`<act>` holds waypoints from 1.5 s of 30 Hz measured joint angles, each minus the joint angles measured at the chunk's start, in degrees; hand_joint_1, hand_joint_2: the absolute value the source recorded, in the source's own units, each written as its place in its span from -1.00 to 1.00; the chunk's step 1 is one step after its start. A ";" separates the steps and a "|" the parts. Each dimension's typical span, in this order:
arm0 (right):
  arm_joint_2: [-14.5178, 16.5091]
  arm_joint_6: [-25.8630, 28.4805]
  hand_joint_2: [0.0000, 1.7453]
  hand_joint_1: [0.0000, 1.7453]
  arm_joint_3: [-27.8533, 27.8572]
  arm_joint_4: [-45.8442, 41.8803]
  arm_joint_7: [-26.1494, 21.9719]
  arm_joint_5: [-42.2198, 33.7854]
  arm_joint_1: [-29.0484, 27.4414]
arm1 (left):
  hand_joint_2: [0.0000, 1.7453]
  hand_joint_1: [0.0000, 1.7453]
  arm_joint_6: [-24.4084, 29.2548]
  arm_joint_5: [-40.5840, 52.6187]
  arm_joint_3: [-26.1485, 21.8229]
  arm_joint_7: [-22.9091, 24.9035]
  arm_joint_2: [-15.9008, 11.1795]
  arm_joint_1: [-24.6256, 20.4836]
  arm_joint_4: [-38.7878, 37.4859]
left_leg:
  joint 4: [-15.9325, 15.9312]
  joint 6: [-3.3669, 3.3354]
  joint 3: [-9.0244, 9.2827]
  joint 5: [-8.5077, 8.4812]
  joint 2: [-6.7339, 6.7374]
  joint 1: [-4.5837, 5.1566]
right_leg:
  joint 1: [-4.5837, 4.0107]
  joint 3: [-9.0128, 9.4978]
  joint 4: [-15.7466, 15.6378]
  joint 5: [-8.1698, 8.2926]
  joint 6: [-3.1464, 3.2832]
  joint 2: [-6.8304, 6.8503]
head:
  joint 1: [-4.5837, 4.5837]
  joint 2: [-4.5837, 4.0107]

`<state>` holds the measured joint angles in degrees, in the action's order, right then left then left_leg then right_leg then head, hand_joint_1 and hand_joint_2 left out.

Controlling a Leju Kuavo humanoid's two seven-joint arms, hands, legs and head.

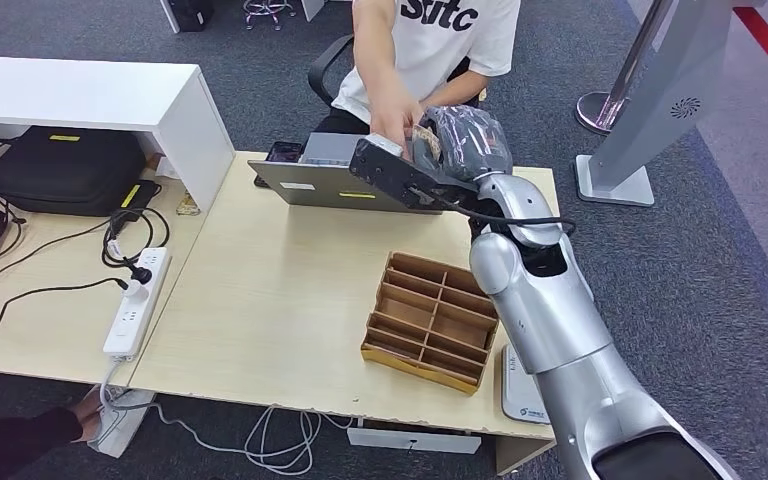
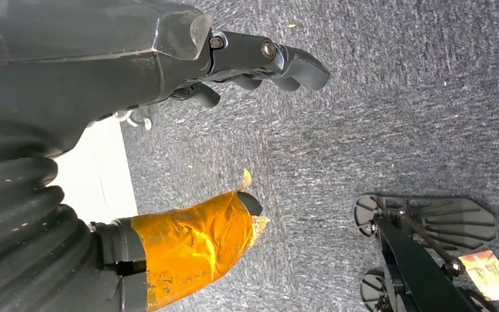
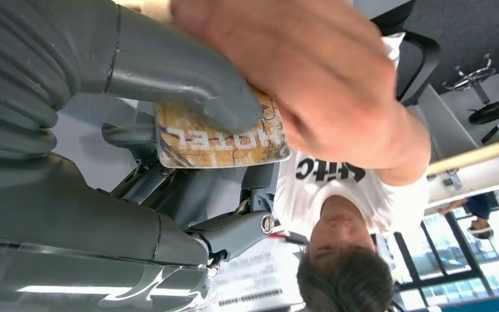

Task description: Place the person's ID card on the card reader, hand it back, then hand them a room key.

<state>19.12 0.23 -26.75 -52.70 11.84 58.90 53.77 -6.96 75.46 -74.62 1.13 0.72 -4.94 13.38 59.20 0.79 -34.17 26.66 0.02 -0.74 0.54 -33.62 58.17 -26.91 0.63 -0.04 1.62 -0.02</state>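
Overhead, from the head view, the right arm is reaching forward across the light wooden table toward a person in a white printed shirt who is sitting at the far side. The right hand is meeting the person's hand just above the grey laptop; the room key is showing there as a small tan patch between the two hands. A brown compartmented cardboard tray is lying on the table near the right arm, and a white device is lying at the table's near edge, partly under that arm. To the left side, a white power strip with a black plug is resting on a neighbouring desk, near a black case under a white shelf. Next, in the left wrist view, the left hand is hanging above grey carpet, holding nothing, with its dark fingers loosely bent and well apart from the thumb, which is wrapped in orange tape; a black chair base is standing on the carpet close by. Finally, in the right wrist view, the right hand is pinching the room key, a marbled tan card lettered HOTEL, with the grey thumb pressing on its face. The person's hand is covering the card's far end, touching it.
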 joint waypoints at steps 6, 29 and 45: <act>0.60 1.36 1.00 1.00 -0.93 4.21 0.74 -1.79 2.22 | 1.00 -1.00 -0.05 0.21 0.48 -0.19 -0.02 -0.11 0.00 | 0.00 0.00 0.00 0.00 -0.01 0.00 | 0.00 -0.01 0.01 0.00 0.01 0.01 | 0.01 0.01; 0.98 2.86 1.00 -1.00 -1.59 7.39 -0.44 -7.18 3.44 | 1.00 -1.00 -0.31 0.37 0.87 -0.33 -0.04 -0.14 0.00 | 0.00 0.00 -0.04 0.01 -0.04 0.00 | 0.00 -0.04 -0.02 -0.01 0.00 0.05 | 0.01 0.02; -6.21 6.12 1.00 -1.00 22.77 14.64 -17.14 -28.52 0.70 | 1.00 -1.00 -0.49 0.17 0.86 0.54 -0.78 0.23 0.00 | 0.05 -0.15 -0.08 -0.07 0.02 0.12 | 0.10 -0.09 -0.07 0.19 -0.14 0.02 | 0.01 0.02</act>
<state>12.91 6.34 -3.98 -38.06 -5.29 30.38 54.47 -7.45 75.62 -73.77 1.66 -0.06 -4.71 13.38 59.25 0.64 -34.25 26.59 0.04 -0.63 0.63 -33.71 58.09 -26.72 0.49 -0.02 1.63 -0.01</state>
